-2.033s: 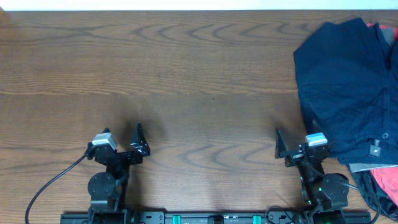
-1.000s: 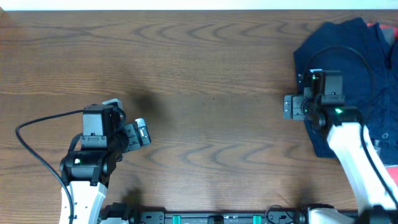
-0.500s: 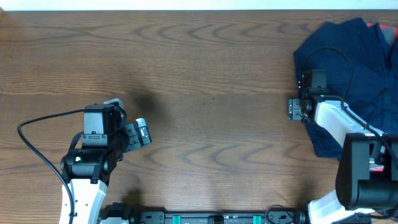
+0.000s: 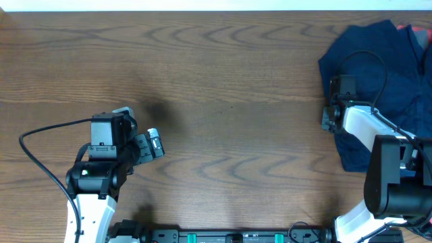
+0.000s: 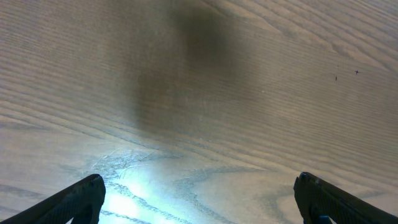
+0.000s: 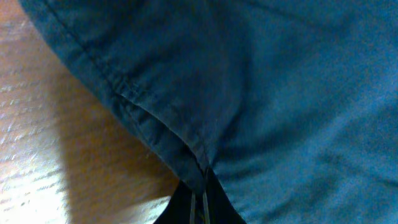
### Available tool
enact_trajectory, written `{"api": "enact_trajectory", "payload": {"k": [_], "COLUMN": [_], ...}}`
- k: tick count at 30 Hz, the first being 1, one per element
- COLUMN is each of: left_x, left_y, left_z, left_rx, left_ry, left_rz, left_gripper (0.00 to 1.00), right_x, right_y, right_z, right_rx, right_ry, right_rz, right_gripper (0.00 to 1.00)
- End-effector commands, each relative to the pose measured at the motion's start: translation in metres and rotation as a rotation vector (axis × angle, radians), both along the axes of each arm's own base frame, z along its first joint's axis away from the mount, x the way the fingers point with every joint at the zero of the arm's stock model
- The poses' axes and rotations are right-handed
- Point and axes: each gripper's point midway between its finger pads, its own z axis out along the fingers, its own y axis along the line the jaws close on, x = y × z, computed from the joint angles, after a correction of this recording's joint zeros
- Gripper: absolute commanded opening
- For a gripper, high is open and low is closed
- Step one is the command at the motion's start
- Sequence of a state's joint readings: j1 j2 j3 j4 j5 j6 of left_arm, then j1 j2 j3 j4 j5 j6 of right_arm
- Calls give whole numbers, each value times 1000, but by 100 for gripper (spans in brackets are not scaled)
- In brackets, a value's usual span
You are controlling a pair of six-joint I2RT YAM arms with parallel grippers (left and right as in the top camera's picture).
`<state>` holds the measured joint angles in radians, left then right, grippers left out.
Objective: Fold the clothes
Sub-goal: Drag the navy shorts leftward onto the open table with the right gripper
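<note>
The clothes (image 4: 378, 74) are a wrinkled pile of dark navy cloth at the table's right edge. My right gripper (image 4: 329, 118) is at the pile's left border. In the right wrist view its black fingertips (image 6: 200, 200) are pressed together on a seamed hem of the navy clothes (image 6: 280, 93), with a fold bunched up between them. My left gripper (image 4: 154, 144) hangs over bare wood at the left, far from the cloth. Its two fingers stand wide apart with nothing between them, and only tabletop shows under the left gripper (image 5: 202, 208).
A strip of red cloth (image 4: 405, 28) peeks out behind the navy pile at the top right. The wooden table (image 4: 223, 81) stretches between the two arms. A black cable (image 4: 40, 135) loops left of the left arm. The right arm's white link lies over the pile's lower part.
My right gripper slid a little right onto the cloth's left edge and shut on the hem. The left arm has held still over the last second.
</note>
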<state>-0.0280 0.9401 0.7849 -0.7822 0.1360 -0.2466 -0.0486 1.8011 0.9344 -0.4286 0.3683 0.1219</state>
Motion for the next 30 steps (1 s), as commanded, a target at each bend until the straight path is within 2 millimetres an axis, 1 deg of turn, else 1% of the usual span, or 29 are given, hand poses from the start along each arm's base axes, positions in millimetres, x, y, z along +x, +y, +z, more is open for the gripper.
{"api": "enact_trajectory", "payload": {"k": [1,3,4,6,7,9,12,13,14,16,20,21,23,25,26,27,28,29,30], "left_x": [3,4,5,5,5,5,6,7,7,8,9,10,11,11,11,11,11,11,11], "left_y": [-1,-1,-1,-1,-1,-1,-1,-1,-1,-1,-1,-1,-1,-1,-1,-1,-1,-1,-2], "left_z": [7,8,8,8,8,8,9,9,10,10,11,11,12,12,12,12,12,12,12], "left_rx": [-6,-6,-6,-6,-6,-6,-6,-7,-7,-7,-7,-7,-7,-8,-8,-8,-15,-24,-41], "left_ry": [-20,-24,-26,-28,-28,-28,-32,-35,-38,-42,-47,-49,-54,-58,-58,-58,-56,-54,-51], "left_rz": [-6,-6,-6,-6,-6,-6,-6,-6,-6,-6,-6,-6,-6,-6,-6,-6,4,18,31], "left_gripper": [98,98,98,98,98,98,98,98,98,98,98,98,98,98,98,98,98,98,98], "right_x": [1,8,10,12,12,12,10,10,9,7,1,-3,-10,-16,-17,-15,-10,-4,3], "right_y": [33,59,74,109,129,165,215,236,248,277,339,359,385,407,411,409,402,391,373], "right_z": [4,20,32,56,68,90,113,117,120,123,126,126,128,134,137,140,143,146,150], "right_rx": [153,219,251,317,355,432,544,580,599,640,716,743,775,786,767,731,679,631,575], "right_ry": [3,-15,-30,-59,-78,-131,-211,-235,-248,-271,-314,-325,-344,-377,-399,-419,-441,-457,-475], "right_rz": [74,162,199,286,331,361,356,361,366,397,534,580,645,732,786,818,829,807,763], "right_gripper": [1,1,1,1,1,1,1,1,1,1,1,1,3,13,30,47,70,83,93]}}
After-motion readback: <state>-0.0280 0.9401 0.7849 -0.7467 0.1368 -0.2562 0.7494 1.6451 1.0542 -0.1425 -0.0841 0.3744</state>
